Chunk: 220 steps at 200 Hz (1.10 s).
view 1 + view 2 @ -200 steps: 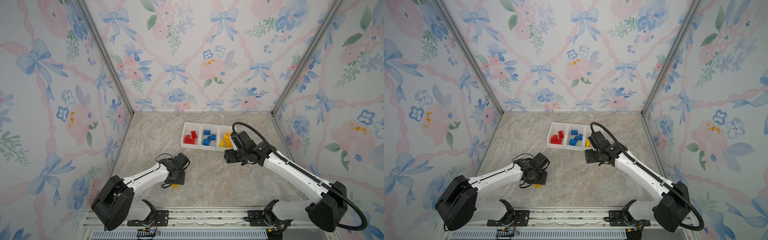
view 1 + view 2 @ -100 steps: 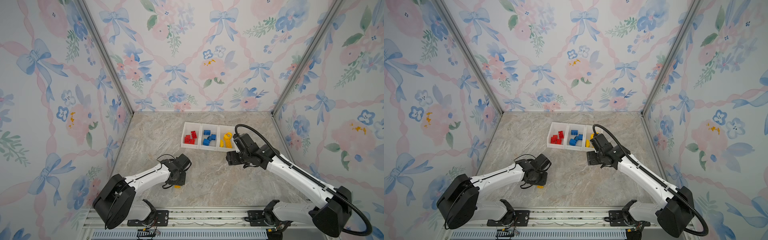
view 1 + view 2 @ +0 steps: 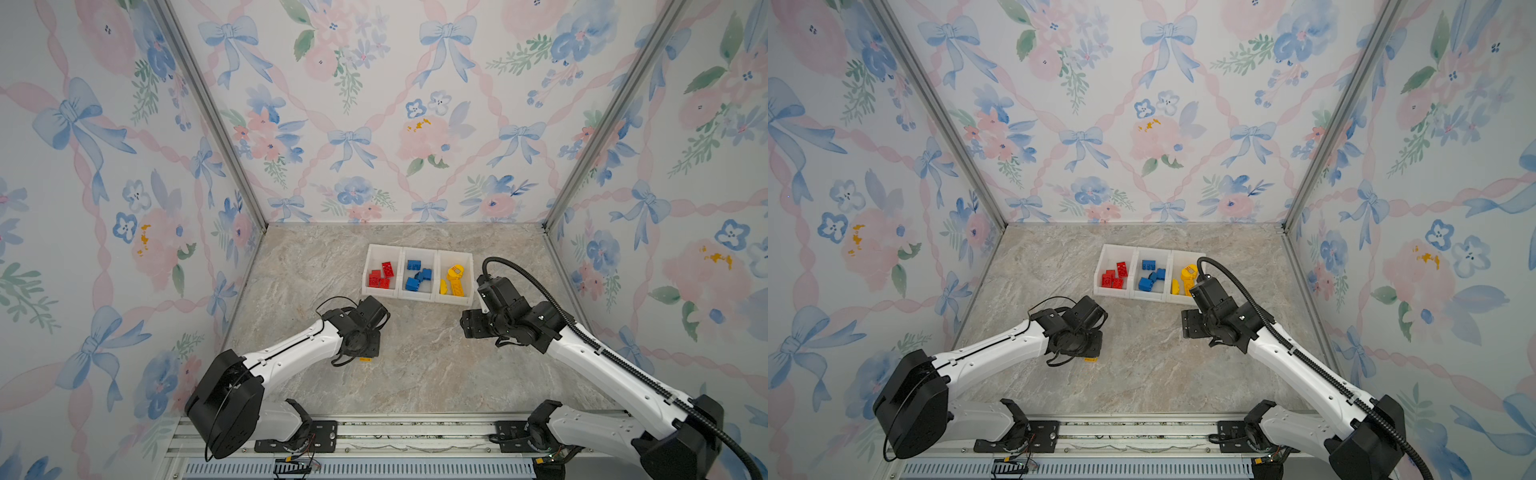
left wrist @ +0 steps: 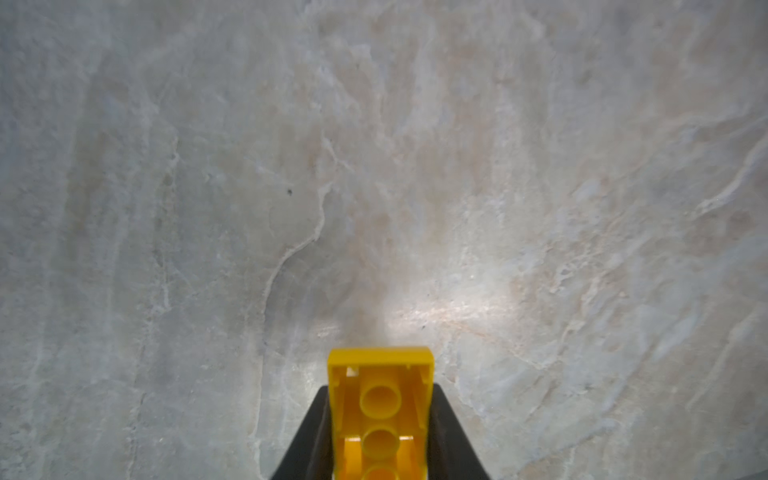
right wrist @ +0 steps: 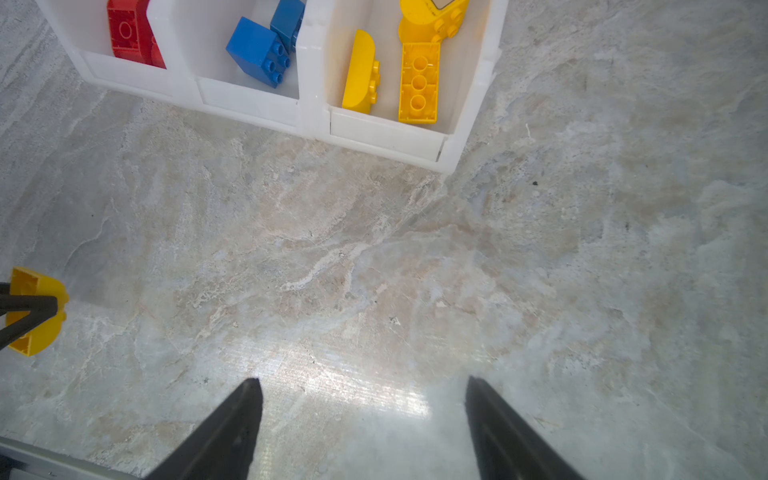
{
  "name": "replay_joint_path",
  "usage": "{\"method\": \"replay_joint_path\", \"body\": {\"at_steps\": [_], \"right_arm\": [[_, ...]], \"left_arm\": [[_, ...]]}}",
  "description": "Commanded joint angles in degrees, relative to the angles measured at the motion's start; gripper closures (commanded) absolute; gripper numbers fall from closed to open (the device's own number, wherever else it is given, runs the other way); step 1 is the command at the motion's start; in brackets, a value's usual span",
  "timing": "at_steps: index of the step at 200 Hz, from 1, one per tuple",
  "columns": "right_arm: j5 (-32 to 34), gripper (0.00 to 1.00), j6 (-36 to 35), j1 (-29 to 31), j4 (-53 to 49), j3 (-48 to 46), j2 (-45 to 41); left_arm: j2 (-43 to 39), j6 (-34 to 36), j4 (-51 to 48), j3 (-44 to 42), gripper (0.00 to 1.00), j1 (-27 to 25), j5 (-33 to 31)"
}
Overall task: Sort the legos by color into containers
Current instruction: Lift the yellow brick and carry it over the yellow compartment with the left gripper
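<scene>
My left gripper (image 4: 380,388) is shut on a yellow lego (image 4: 380,415), whose hollow underside faces the wrist camera with a finger against each long side. In both top views only a yellow sliver (image 3: 365,359) (image 3: 1090,359) shows under that gripper, low over the marble floor. The right wrist view shows the same yellow lego (image 5: 39,328) at its edge, a black finger across it. The containers (image 3: 415,296) (image 5: 386,135) hold red legos (image 3: 381,276), blue legos (image 3: 417,276) and yellow legos (image 3: 453,278), one color per bin. My right gripper (image 5: 362,380) (image 3: 467,324) hangs open and empty in front of the yellow bin.
The marble floor (image 3: 415,374) is walled by flowered panels at the back and on both sides. A metal rail (image 3: 374,432) with both arm bases runs along the front edge. A black cable (image 3: 523,270) arcs over the right arm.
The left gripper has closed on the yellow lego. The right arm has drawn back from the yellow bin toward the front, still open.
</scene>
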Motion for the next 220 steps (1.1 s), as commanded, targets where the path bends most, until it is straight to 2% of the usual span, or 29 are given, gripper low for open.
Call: {"method": "replay_joint_path", "body": {"at_steps": [1, 87, 141, 220], "right_arm": [[0.2, 0.19, 1.6, -1.0, -0.7, -2.1, -1.4], [-2.7, 0.06, 3.2, -5.0, 0.5, -7.0, -5.3], [-3.0, 0.03, 3.9, -5.9, -0.1, -8.2, -7.1], [-2.5, 0.03, 4.7, -6.9, -2.1, -8.8, -10.4]], "left_arm": [[0.0, 0.6, 0.2, 4.4, 0.74, -0.7, -0.6], [12.9, 2.6, 5.2, 23.2, 0.75, -4.3, 1.4], [24.9, 4.7, 7.2, 37.7, 0.76, -6.6, 3.2], [41.4, 7.5, 7.3, 58.2, 0.76, -6.9, 5.9]]}}
